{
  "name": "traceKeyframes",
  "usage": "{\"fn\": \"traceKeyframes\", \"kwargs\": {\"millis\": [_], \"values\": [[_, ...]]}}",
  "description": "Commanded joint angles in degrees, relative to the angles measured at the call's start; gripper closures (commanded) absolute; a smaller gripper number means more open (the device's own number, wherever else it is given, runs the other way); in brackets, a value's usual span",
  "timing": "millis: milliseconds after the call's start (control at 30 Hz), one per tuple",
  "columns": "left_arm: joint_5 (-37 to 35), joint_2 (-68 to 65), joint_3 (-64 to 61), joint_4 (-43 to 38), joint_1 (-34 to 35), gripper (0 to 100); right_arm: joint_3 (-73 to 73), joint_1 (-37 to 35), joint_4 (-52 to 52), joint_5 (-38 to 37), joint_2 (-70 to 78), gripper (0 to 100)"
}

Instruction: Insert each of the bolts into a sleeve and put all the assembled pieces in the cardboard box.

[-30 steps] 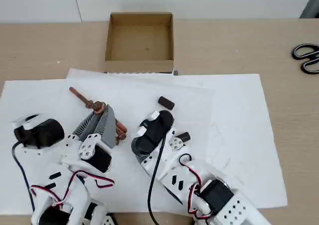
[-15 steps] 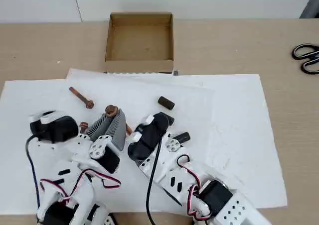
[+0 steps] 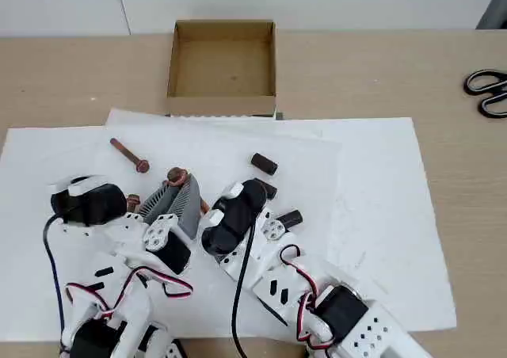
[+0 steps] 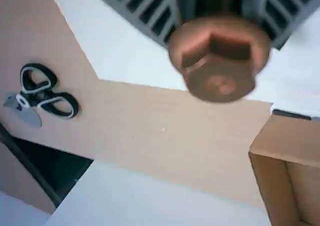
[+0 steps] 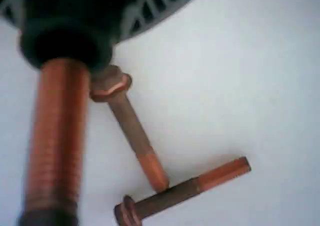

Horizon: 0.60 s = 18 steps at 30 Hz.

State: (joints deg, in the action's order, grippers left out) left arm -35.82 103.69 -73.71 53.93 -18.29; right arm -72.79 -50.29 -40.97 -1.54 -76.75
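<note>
- Bolt (image 3: 177, 175), left of centre in the high view, pinched just under the head by the left gripper (image 3: 176, 190).
- Right gripper (image 5: 75, 11) closed around a dark sleeve (image 5: 57, 43) on the shaft's far end, by the look of it.
- Probably stiff, slick metal, so best held on the shank near the head.

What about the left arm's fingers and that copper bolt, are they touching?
Touching. The left wrist view shows the grey fingers closed against both sides of the bolt, just behind its head, with no gap.
</note>
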Motion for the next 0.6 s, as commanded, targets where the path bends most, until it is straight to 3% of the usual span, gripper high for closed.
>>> {"fn": "traceKeyframes", "kwargs": {"millis": [0,567], "values": [[-0.4,0.0,-0.2,-0.8,-0.4,99,1.1,-0.3,2.9,-0.6,-0.7,99.6],[-0.1,0.0,-0.1,1.2,-6.5,99,0.7,0.0,2.9,-0.6,-0.7,99.6]]}}
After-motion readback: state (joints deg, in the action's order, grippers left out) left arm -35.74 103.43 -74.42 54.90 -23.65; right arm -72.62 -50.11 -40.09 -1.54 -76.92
